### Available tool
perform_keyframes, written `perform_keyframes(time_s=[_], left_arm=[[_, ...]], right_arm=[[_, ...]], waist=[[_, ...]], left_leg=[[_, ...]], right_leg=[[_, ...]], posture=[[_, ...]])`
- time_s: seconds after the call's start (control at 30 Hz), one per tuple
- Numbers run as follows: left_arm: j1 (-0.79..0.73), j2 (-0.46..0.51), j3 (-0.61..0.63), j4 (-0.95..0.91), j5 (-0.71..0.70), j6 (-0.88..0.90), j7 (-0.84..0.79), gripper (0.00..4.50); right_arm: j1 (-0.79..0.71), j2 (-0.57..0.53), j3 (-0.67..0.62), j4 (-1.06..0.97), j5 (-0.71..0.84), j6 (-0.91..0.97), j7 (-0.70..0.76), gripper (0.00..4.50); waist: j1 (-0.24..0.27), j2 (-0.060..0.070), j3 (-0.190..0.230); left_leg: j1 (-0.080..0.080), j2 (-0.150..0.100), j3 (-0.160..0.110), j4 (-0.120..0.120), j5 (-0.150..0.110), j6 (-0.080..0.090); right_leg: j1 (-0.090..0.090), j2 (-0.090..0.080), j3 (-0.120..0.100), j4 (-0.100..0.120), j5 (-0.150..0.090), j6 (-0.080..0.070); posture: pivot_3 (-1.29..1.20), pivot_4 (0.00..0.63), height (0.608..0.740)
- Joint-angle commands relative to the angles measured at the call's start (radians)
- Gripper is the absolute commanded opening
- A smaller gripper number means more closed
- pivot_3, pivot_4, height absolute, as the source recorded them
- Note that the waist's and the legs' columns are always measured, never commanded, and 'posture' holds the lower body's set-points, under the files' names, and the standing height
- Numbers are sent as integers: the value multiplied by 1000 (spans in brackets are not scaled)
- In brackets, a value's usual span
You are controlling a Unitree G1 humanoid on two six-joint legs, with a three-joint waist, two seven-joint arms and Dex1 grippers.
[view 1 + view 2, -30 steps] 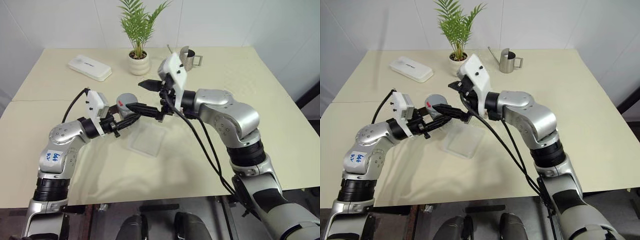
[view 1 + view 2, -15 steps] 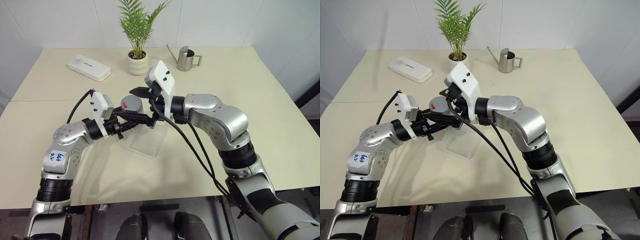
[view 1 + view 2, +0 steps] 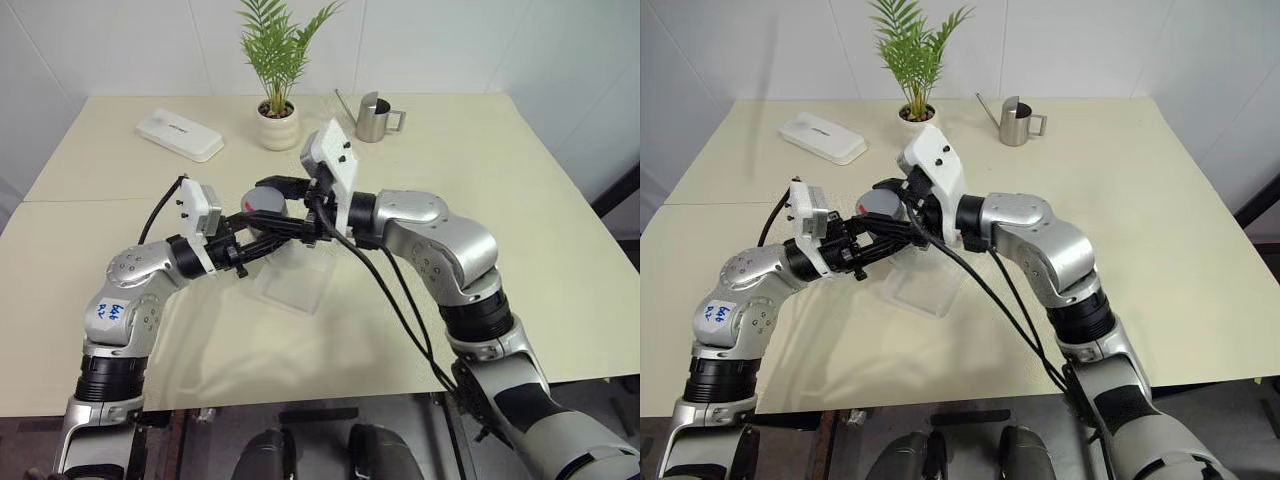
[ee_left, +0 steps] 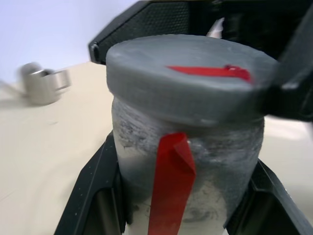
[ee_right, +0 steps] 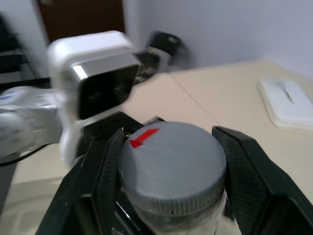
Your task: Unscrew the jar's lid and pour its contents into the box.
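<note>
Four views, all taking in the jar (image 3: pixel 262 212)

The two head views look forward and down over the table (image 3: pixel 520 200) from well above the jar, the right one set slightly aside of the left; each wrist view sits very close to the jar, the left facing its side and lid (image 4: pixel 188 81), the right facing the lid top from the opposite side

The lid (image 5: pixel 171 166) looks like matt grey plastic with a ribbed edge. The jar (image 4: pixel 195 176) is cloudy, scuffed glass, the watering can (image 3: pixel 374 117) brushed steel, the table (image 3: pixel 520 200) smooth matt beige.
</note>
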Motion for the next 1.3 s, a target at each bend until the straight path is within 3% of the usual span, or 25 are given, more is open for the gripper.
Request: perform_keyframes(time_s=[0.03,0.2,0.4,0.53,0.73,1.03,1.3], left_arm=[[-47,70,-20,-44,-110,80,-186,1930],[-96,86,-78,-11,-76,54,-305,1930],[-101,64,-86,-8,-68,38,-320,1930],[-89,51,-78,-16,-70,28,-303,1930],[-75,61,-33,-2,-51,34,-248,1930],[-88,45,-10,42,-9,16,-153,1930],[-81,25,-16,8,-28,46,-124,1930]], right_arm=[[-70,-87,36,36,11,-105,272,2541],[-178,-163,57,140,33,-111,504,2541],[-207,-164,51,181,23,-119,559,2541],[-198,-152,26,185,37,-92,520,2541],[-171,-137,-46,180,42,-92,398,4448],[-116,-81,-49,43,56,-24,229,4448],[-100,-3,0,52,-46,-50,83,4448]], waist=[[-1,0,0],[0,1,0],[0,1,0],[0,1,0],[0,1,0],[1,1,0],[0,1,0]], left_leg=[[0,0,0,0,0,0],[0,2,2,1,0,0],[0,3,3,1,0,0],[0,3,3,1,0,0],[0,3,2,1,0,0],[0,3,2,0,0,0],[0,3,2,1,0,-1]], right_leg=[[0,0,0,0,0,0],[0,4,0,-2,0,0],[0,4,0,-2,0,0],[0,4,1,-2,0,0],[0,3,1,-2,0,0],[0,3,2,-3,0,0],[0,4,1,-2,0,0]], posture=[[0,150,740],[0,150,740],[0,150,740],[0,150,740],[0,150,740],[0,150,740],[0,150,740]])
